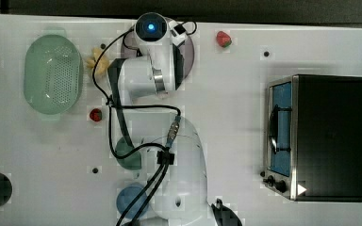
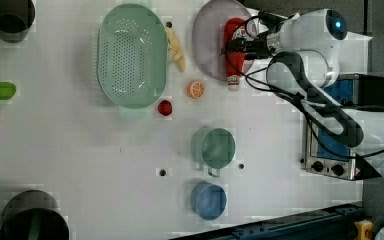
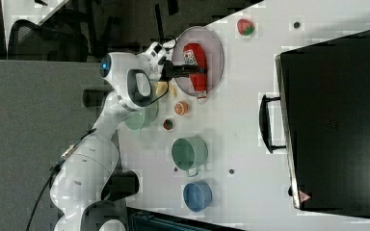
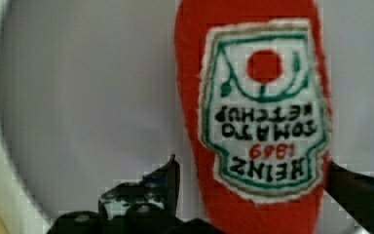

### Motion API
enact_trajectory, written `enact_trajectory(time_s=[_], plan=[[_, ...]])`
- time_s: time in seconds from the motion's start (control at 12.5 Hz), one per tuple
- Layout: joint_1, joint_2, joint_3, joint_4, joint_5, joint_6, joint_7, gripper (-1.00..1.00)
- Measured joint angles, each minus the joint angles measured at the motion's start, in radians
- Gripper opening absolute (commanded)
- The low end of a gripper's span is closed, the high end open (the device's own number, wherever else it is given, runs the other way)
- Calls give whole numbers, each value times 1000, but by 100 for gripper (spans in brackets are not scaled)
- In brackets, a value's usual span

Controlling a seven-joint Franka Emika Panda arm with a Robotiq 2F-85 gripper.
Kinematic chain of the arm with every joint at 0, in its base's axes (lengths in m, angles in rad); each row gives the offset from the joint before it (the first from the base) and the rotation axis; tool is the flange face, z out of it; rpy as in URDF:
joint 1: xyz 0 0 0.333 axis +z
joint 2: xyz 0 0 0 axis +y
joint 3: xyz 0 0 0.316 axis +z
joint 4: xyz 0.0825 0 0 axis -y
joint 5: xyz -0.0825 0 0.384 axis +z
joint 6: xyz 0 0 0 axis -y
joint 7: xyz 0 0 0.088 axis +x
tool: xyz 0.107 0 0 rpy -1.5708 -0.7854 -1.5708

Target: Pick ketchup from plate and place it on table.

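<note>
In the top view, the white arm (image 1: 151, 61) reaches over the plate (image 1: 191, 52), which lies near the far edge of the table (image 1: 226, 122). The arm covers most of the plate here. A strawberry (image 1: 223, 39) lies on the table at the top view's right of the plate, and a green basket (image 1: 53, 74) stands at the top view's left.

In the left view, the ketchup (image 2: 234, 52) lies flat on the plate (image 2: 207, 35), with its cap end reaching over the plate's rim toward the table (image 2: 80, 160). The gripper (image 2: 236, 47) is right at the bottle, coming from the left view's right. An orange slice (image 2: 196, 89) lies on the table just beside the cap end. A banana (image 2: 176, 47) lies between the basket (image 2: 131, 55) and the plate.

In the right view, the ketchup (image 3: 195, 65) lies on the plate (image 3: 214, 48), and the gripper (image 3: 190, 70) stands over the bottle's middle part. The toaster oven (image 3: 337, 115) is at the right view's right, well apart from the plate.

In the wrist view, the ketchup (image 4: 253, 112) with its white label lies on the plate (image 4: 87, 107). The gripper (image 4: 251, 170) is wide open: one dark finger (image 4: 168, 178) stands on one side of the bottle and the second one on the other side. The bottle is between them, but it is not clamped.
</note>
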Motion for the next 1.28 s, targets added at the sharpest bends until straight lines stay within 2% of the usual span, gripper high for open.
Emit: enact_trajectory(time_s=[0.08,0.32,0.96,1.28], plan=[[1,12,-1,1,-3,18,-2,92],[-4,28,5,3,-9,26,-8,21],[-7,6,9,12,-10,34,-10,19],[-18,-113,6,16,-12,-162,-10,19]])
